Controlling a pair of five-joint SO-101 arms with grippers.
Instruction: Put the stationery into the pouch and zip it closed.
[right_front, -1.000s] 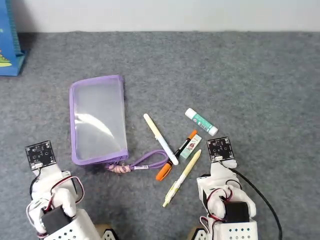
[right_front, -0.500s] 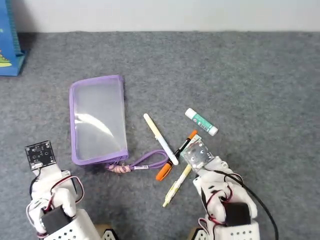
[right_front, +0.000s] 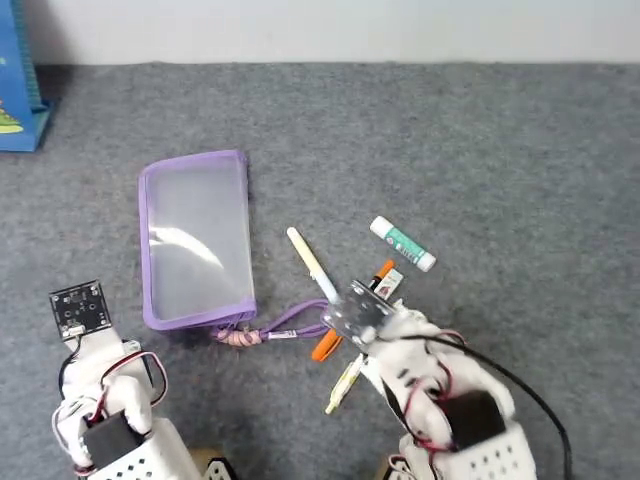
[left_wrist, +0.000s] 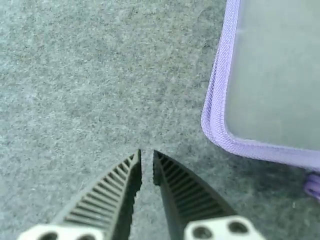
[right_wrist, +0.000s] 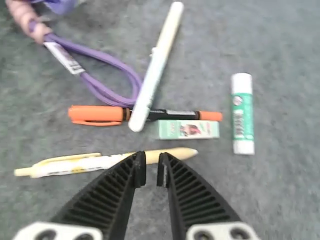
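From above, the purple pouch (right_front: 195, 240) lies flat toward the surface's left edge, with the stationery (right_front: 308, 258) scattered beside it. My left pincer (left_wrist: 146, 159), closed to a slit and empty, sits by its corner, likely to steady it. My right pincer (right_wrist: 151, 167), likewise empty, hangs over the yellow pen (right_wrist: 100, 162), probably my first pick.

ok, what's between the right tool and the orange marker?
The yellow pen lies crosswise just ahead of the right tool, then bare carpet up to the orange marker. The right wrist view shows it.
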